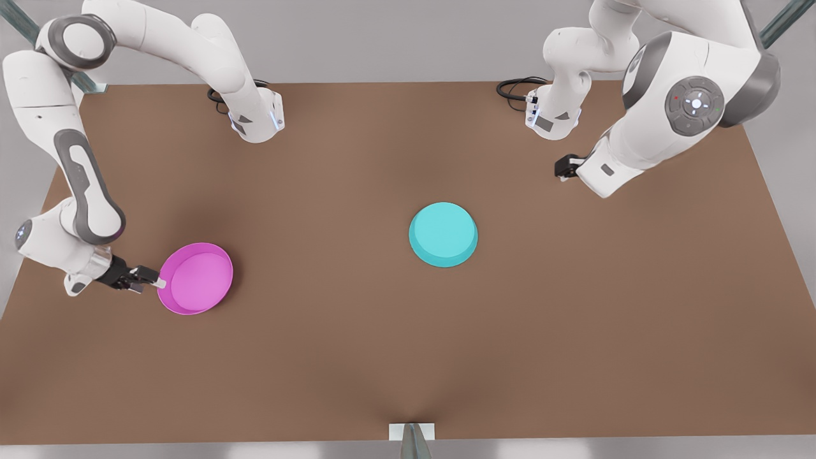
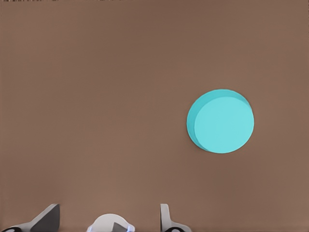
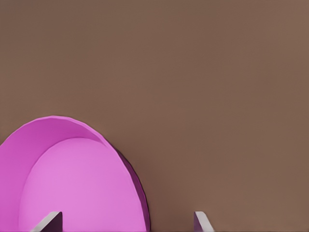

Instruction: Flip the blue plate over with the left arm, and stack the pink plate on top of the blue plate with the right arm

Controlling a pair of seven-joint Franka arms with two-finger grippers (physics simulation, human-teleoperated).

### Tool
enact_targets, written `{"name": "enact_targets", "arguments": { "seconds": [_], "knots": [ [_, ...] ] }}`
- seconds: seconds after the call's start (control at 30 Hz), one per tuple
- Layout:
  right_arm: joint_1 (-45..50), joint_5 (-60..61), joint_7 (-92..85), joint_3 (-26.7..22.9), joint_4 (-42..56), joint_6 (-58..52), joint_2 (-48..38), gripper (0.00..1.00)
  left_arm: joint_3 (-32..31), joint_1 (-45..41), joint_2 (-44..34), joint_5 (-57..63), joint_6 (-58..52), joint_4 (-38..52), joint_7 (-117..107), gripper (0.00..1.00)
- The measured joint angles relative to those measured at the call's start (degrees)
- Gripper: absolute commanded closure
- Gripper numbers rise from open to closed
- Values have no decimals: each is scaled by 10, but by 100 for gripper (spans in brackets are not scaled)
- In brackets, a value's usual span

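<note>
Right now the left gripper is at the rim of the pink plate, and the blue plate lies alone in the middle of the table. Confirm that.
One thing is wrong: it is the right gripper at the rim of the pink plate, as the right wrist view shows, its fingers open. The blue plate does lie alone in the middle of the table. The left gripper waits, open.

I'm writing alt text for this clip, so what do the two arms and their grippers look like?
Both arms are glossy white with rounded segments and grey bands at the joints. The left arm carries a grey round cap with a lit centre; black cables coil at both bases. The right gripper and the left gripper are black with pale finger tips.
</note>
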Motion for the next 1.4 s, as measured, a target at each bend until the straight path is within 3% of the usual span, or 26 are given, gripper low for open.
{"name": "enact_targets", "arguments": {
  "seconds": [0.5, 0.63, 0.83, 0.93, 1.23, 1.4],
  "knots": [
    [-1, -42, 69, 1, -27, 24, 4, 0, 4, 5, 0, 5, -3, 3, 3, 0],
    [-4, -42, 75, 1, -31, 25, 4, 16, 9, 7, -1, 16, -3, 4, 2, 0],
    [-1, -42, 75, 1, -35, 32, 10, 23, 9, 8, -1, 24, -4, 2, 2, 0],
    [-2, -43, 75, 1, -35, 32, 10, 39, 9, 9, -1, 25, -4, 3, 3, 0],
    [0, -60, 75, 1, -36, 33, 14, 42, 9, 8, -1, 26, -11, 3, 3, 0],
    [0, -69, 74, 1, -36, 33, 14, 53, 9, 8, -1, 26, -11, 3, 3, 0]
  ]
}}
